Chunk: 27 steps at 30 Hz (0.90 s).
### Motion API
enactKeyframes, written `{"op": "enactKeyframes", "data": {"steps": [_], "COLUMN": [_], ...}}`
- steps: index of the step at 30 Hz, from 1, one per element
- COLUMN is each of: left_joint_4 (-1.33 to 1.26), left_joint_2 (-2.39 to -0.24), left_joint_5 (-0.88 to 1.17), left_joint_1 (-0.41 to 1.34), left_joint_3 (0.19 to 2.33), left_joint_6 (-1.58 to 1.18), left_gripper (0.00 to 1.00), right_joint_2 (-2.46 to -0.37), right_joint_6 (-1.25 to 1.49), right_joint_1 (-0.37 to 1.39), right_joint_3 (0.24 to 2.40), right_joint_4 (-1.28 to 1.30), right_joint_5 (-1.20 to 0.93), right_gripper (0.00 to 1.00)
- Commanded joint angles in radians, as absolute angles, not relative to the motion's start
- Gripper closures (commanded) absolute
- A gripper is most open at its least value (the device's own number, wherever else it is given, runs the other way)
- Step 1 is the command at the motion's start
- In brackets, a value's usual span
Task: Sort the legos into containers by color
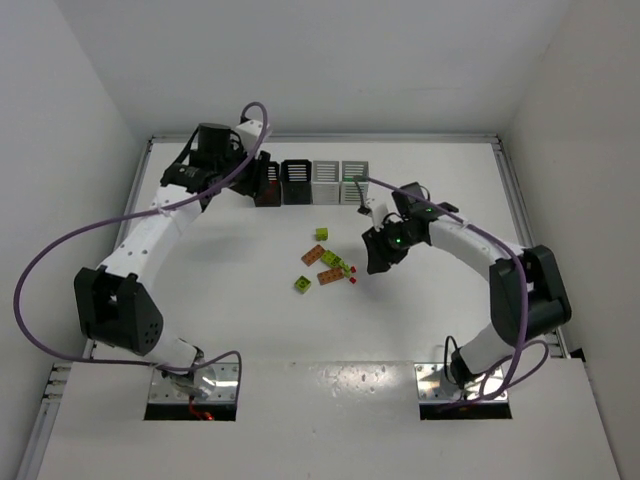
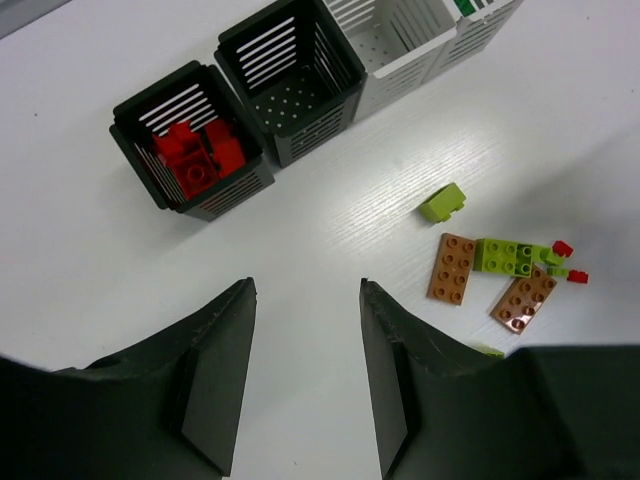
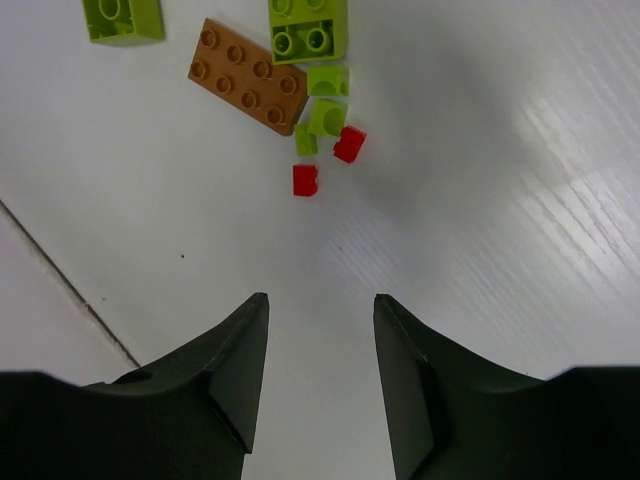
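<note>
Plastic feel: the loose bricks [image 1: 330, 262] look hard, stiff and very light. Their sides are likely smooth, so an off-centre pinch could flick one away. They are not fragile.
Where to hold: probably across two flat opposite sides, low on the piece. The brown plates [image 3: 247, 76] are thin, so fingertips would need to reach almost to the tabletop.
Place of the loose bricks: on the white table [image 1: 250, 300], a short way ahead of the right gripper [image 3: 320, 370], and well ahead and to the right of the left gripper [image 2: 305, 370].
Nearest pieces: two tiny red bricks [image 3: 305, 180] lie almost straight ahead of the right gripper's gap, apart from each other, with lime pieces [image 3: 327, 115] just beyond.
Right gripper: jaws spread, nothing between them.
Left gripper: jaws spread and empty, above bare table.
Bins: in a row ahead of the left gripper. The first black bin [image 2: 190, 150], ahead and left, holds sorted red bricks [image 2: 195, 160]. The second black bin [image 2: 290, 90] shows a bare floor.
Left wrist view only: what lies inside the bins.
Both wrist views: the studs, and the small red pieces lying separate.
Top view only: both arms together and the end bin [image 1: 354, 170].
</note>
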State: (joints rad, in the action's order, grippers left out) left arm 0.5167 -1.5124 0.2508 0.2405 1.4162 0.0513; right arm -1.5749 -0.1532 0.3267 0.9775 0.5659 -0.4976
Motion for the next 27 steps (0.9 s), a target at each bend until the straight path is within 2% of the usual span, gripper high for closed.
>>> {"op": "enactKeyframes", "data": {"steps": [1, 11, 27], "left_joint_4": [0.494, 0.518, 0.518], "left_joint_2": [-1.445, -1.422, -1.422], "left_joint_5": [0.235, 0.224, 0.224], "left_joint_1": [0.224, 0.204, 0.195], "left_joint_3": [1.397, 1.397, 1.379], "left_joint_6": [0.043, 0.052, 0.052], "left_gripper": [0.49, 0.49, 0.49], "right_joint_2": [-1.620, -1.739, -1.855], "right_joint_6": [-0.091, -0.025, 0.017], "right_joint_1": [0.408, 0.508, 0.568], "right_joint_3": [1.014, 1.064, 1.127], "right_joint_4": [0.473, 0.431, 0.413], "right_joint_5": [-0.358, -0.161, -0.150], "right_gripper": [0.53, 0.53, 0.53]}}
